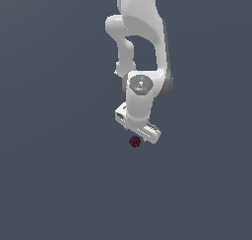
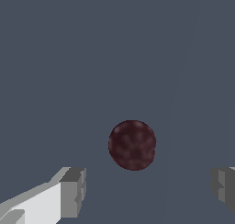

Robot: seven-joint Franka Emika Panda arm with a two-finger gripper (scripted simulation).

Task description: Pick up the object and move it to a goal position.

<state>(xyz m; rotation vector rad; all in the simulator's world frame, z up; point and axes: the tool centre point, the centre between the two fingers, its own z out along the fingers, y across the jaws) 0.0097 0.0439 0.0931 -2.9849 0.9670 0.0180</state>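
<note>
While the white robot arm [image 1: 140, 42] hangs overhead, the legend reads:
Object: small dark maroon-red roundish lump [image 2: 132, 145] with a bumpy, speckled surface, on the plain blue-grey floor [image 1: 54, 175].
Position: just below the white two-fingered gripper [image 2: 149, 186], between its fingers [image 2: 73, 191], untouched.
Gripper: spread wide, holding nothing.
Room: bare floor all round the lump.

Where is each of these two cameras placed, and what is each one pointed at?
Exterior view: a camera off the arm, its exact spot unknown, facing the white arm, whose gripper hangs just above the maroon lump.
Wrist view: a camera on the wrist, looking past the gripper at the lump; only two spread fingertips show.
Shared: both see the lump, the gripper and the plain grey surface.
</note>
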